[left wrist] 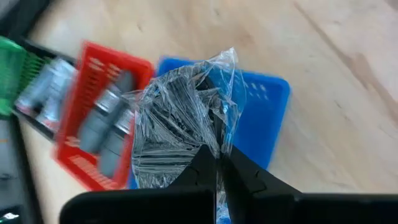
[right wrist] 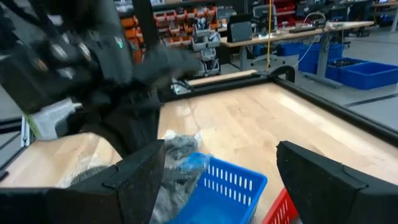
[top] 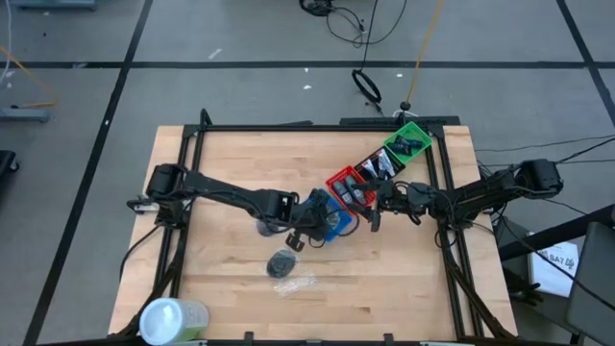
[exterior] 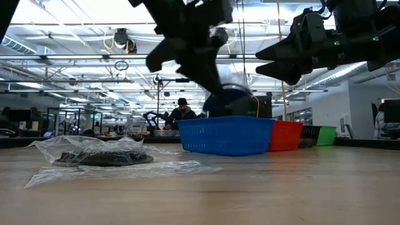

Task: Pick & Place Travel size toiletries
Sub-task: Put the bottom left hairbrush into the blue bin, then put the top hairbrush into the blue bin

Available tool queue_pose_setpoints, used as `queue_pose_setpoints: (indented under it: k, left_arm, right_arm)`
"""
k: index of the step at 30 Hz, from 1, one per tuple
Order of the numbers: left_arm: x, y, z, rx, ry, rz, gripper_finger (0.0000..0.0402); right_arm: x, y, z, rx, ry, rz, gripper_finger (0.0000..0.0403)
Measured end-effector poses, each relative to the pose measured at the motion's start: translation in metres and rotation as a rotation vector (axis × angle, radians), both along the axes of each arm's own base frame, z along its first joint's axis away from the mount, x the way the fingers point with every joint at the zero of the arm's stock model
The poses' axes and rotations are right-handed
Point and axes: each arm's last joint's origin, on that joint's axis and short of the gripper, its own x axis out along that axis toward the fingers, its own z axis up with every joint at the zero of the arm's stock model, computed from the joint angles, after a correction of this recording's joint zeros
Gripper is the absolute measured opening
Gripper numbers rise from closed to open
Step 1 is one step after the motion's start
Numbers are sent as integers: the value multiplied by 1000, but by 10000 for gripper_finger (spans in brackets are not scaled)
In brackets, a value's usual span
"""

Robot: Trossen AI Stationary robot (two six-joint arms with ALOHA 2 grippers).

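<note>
My left gripper (left wrist: 217, 160) is shut on a dark round disc in crumpled clear wrap (left wrist: 180, 118) and holds it over the blue basket (top: 338, 219). In the low view the disc (exterior: 230, 100) hangs just above the basket's rim (exterior: 225, 120). A second wrapped dark disc (top: 282, 262) lies flat on the table nearer the front. My right gripper (right wrist: 221, 149) stands open and level beside the blue basket, over the red basket (top: 351, 185), touching nothing. The red basket holds grey oblong packs (left wrist: 102, 124). My left gripper pinches the crumpled clear wrap (left wrist: 214, 144) at the packet's edge between its two fingertips. The fingers slant down from the table's left side. The wrapped disc hangs past the fingertips over the blue basket, lifted clear of the table.
The blue, red, black (top: 380, 165) and green (top: 405, 144) baskets stand in a slanting row toward the far right corner. A loose clear wrapper (top: 296, 284) lies near the front. A large white-topped green container (top: 171, 320) stands at the front left. The table's left half is mostly bare wood.
</note>
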Motion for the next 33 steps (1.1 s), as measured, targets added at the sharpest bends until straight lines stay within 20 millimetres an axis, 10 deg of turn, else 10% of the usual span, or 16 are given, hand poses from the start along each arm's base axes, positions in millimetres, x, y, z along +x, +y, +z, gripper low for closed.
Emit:
queue_pose_setpoints:
  k: [14,33]
  left_arm:
    - [2,17,-28,-86,104,200,39]
    - [-16,-4,0,135,14,380,231]
  right_arm:
    - [-1,0,-2,-2,8,-1,293]
    - [-1,0,-3,-3,22,-1,293]
